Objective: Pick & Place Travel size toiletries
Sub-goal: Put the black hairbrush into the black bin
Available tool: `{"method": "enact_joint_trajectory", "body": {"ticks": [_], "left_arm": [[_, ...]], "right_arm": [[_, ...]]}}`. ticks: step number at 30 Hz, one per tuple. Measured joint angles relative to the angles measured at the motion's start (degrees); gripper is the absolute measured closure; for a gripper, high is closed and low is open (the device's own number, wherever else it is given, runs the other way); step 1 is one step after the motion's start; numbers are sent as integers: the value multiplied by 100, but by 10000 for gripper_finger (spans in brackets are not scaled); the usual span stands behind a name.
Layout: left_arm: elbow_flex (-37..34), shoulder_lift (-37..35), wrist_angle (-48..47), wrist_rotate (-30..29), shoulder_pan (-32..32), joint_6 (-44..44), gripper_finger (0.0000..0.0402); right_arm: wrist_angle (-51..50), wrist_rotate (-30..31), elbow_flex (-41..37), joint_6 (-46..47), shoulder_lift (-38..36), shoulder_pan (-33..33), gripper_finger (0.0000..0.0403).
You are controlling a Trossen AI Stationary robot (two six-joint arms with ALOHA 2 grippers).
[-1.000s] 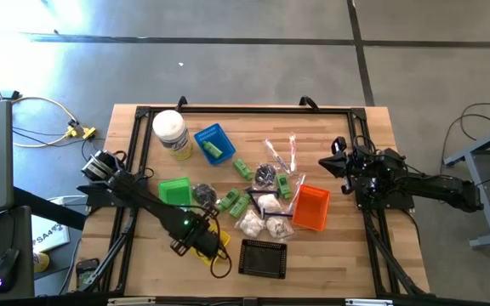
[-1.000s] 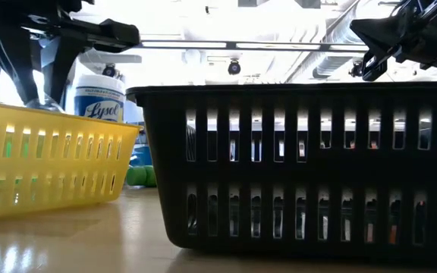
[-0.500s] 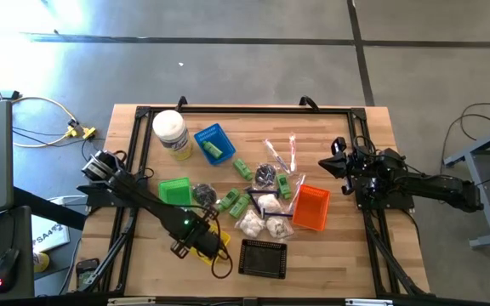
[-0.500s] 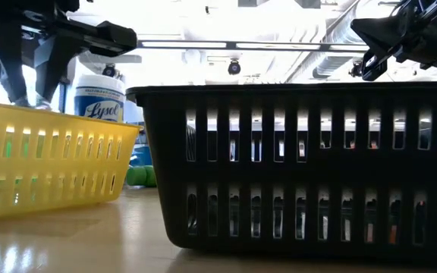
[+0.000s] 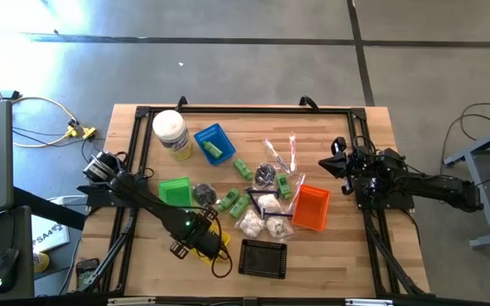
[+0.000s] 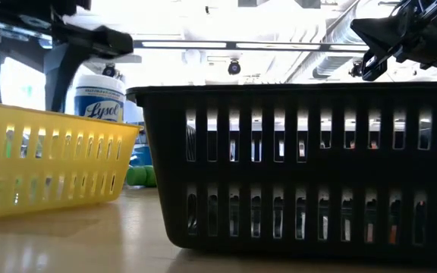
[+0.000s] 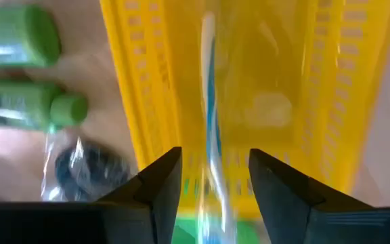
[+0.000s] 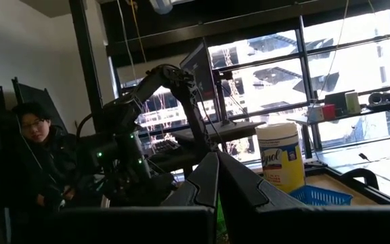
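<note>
Jar: white wipes jar (image 5: pixel 169 133) with a yellow label stands near the far left corner of the surface (image 5: pixel 330 263).
Left end effector (image 5: pixel 196 246): mine, held above the yellow basket (image 5: pixel 211 244) near the front edge; my fingers (image 7: pixel 160 186) stand apart, with a clear-wrapped stick (image 7: pixel 212 129) showing between them inside the basket. Whether they touch it I cannot tell.
Green basket (image 5: pixel 175 190): on the left half, just beyond my left arm.
Blue basket (image 5: pixel 213 142): beside the jar, with a green bottle (image 5: pixel 212 150) in it.
Travel size toiletries (image 5: pixel 262 200): heaped mid-surface, green bottles, white puffy packets and clear-wrapped sticks lying close together, between the green basket and the orange basket (image 5: pixel 311 208).
Black basket (image 5: pixel 263 257): at the front edge, just right of the yellow one.
Right end effector (image 5: pixel 328 164): mine too, waiting above the right edge, fingers closed together on nothing.
Person (image 8: pixel 36 152): seated beyond the surface, seen past my right wrist.
</note>
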Motion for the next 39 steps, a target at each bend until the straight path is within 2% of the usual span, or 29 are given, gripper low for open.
{"method": "enact_joint_trajectory", "body": {"ticks": [4,7,12,18,21,23,26,29,32,39], "left_arm": [[620,-32,-1177,-122,0,-203,233],[1008,-113,-1910,-599,-2,-442,233],[834,-836,-1638,-1005,6,-515,250],[-199,-2330,-324,-1984,124,-682,324],[-868,-3176,590,-2562,203,-1005,377],[-1361,-3837,1310,-2913,194,-1275,394],[-2201,-4831,2618,-3256,188,-1417,390],[-3178,-5696,3756,-3363,192,-982,397],[-4081,-6452,4761,-3949,331,-592,398],[-5270,-7984,5549,-3917,902,-424,400]], "right_arm": [[12,0,0,26,2,0,400],[36,0,1,28,2,0,400],[43,0,1,39,2,0,400],[40,-2,1,42,2,0,400],[41,-41,0,42,1,1,400],[46,-181,2,43,2,1,400],[78,-236,2,42,2,2,400],[99,-220,0,3,0,2,400],[8,-134,1,-86,2,2,400],[-80,-83,1,-269,2,0,400]]}}
